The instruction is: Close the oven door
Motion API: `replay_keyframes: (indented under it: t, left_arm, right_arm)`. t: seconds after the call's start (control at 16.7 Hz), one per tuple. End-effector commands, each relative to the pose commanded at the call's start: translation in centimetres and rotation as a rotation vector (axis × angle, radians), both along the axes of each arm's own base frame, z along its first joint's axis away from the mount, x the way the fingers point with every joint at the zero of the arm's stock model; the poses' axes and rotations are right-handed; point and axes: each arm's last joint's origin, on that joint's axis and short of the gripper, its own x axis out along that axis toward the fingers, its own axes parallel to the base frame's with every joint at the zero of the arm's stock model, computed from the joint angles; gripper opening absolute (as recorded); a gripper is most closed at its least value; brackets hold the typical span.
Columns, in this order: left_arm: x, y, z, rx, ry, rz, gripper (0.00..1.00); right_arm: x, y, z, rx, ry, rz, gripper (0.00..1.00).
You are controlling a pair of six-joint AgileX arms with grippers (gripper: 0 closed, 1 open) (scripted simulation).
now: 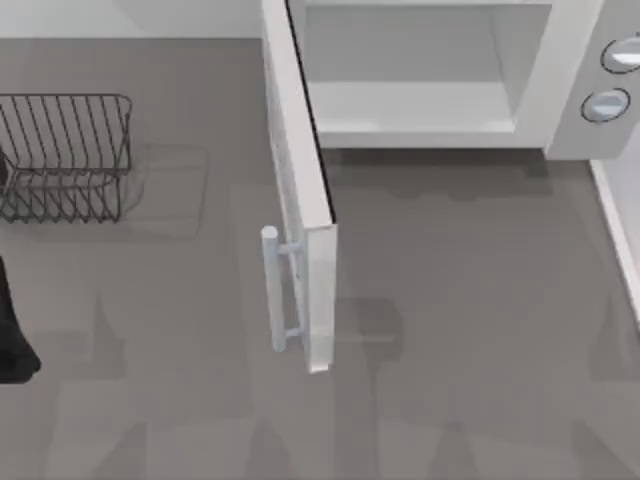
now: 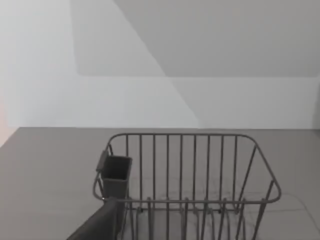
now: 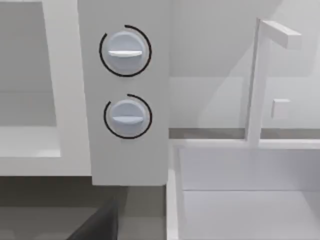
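The oven door (image 1: 298,170) stands wide open, swung out from the left side of the oven's cavity (image 1: 410,80) towards the table's front. Its edge with the dark inner strip faces up. The silver-white bar handle (image 1: 272,290) is on the door's left face, near its free end. My left arm (image 1: 12,330) is a dark shape at the table's left edge, far from the door. A dark part of my left gripper (image 2: 100,225) shows in the left wrist view, facing the wire rack. A dark part of my right gripper (image 3: 97,227) sits below the oven's knobs.
A dark wire rack (image 1: 65,155) with a small cup holder (image 2: 116,175) stands at the back left. The white oven body (image 1: 570,90) carries two round knobs (image 3: 125,50) (image 3: 127,116). A white basin (image 3: 240,200) with a tap (image 3: 260,85) lies beside the oven's right.
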Motion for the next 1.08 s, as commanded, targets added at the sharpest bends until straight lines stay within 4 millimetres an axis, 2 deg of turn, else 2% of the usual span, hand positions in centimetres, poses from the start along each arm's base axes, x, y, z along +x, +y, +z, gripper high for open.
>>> replay_keyframes:
  t: [0.18,0.3,0.6,0.84,1.08]
  left_arm:
    - [0.0,-0.1,0.2,0.005,0.007,-0.007,1.00]
    - [0.0,-0.3,1.0,0.033,0.043,-0.040,1.00]
    - [1.0,-1.5,5.4,0.183,0.246,-0.211,1.00]
    - [3.8,-3.2,9.1,0.346,0.515,-0.427,1.00]
    - [8.4,-5.9,11.6,0.496,0.813,-0.693,1.00]
  right_arm:
    - [0.0,0.0,0.0,0.000,0.000,0.000,1.00]
    - [0.0,0.0,0.0,0.000,0.000,0.000,1.00]
    - [0.0,0.0,0.0,0.000,0.000,0.000,1.00]
    - [0.0,0.0,0.0,0.000,0.000,0.000,1.00]
    - [0.0,0.0,0.0,0.000,0.000,0.000,1.00]
